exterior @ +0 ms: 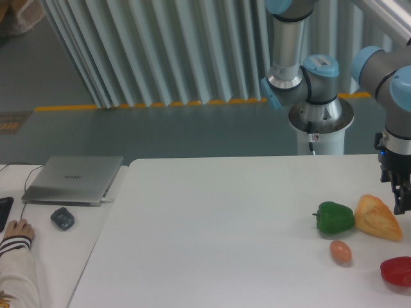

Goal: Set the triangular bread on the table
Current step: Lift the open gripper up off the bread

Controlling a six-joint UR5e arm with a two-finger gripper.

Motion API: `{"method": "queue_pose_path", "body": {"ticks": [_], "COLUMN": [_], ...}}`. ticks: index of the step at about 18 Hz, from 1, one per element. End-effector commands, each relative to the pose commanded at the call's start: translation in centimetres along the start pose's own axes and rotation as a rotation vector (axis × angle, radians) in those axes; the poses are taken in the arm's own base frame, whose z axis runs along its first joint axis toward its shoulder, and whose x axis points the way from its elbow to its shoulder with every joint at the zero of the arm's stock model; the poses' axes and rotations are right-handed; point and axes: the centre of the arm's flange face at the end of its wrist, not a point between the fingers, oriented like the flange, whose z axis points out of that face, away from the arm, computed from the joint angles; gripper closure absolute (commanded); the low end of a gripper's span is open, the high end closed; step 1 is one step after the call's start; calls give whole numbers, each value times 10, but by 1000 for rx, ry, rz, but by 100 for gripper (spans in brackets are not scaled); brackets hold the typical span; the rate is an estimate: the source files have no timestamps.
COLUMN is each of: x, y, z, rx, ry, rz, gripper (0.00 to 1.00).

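Table [212, 231] carries the bread [377, 217] near its right edge, touching a green pepper [335, 217], with an egg [341, 251] just beside. The gripper [401, 192] hangs well above the bread's right end, fingers apparently apart; lift straight up so nothing nudges it.

1. We see a smooth, matt white tabletop [212, 231].
2. The triangular bread [377, 217] looks rough and crusty, without shine.
3. The green pepper [335, 217] and red pepper [397, 270] appear glossy, like plastic.
4. The laptop [74, 179] shows brushed silver metal.
5. We see the end effector [401, 192] as matt black.
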Motion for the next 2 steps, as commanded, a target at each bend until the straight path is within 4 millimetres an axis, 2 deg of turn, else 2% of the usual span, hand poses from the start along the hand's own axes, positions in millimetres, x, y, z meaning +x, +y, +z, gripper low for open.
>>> {"method": "queue_pose_path", "body": {"ticks": [2], "x": [0], "y": [-1], "z": [1], "rx": [11], "ry": [0], "rz": [0], "gripper": [0]}}
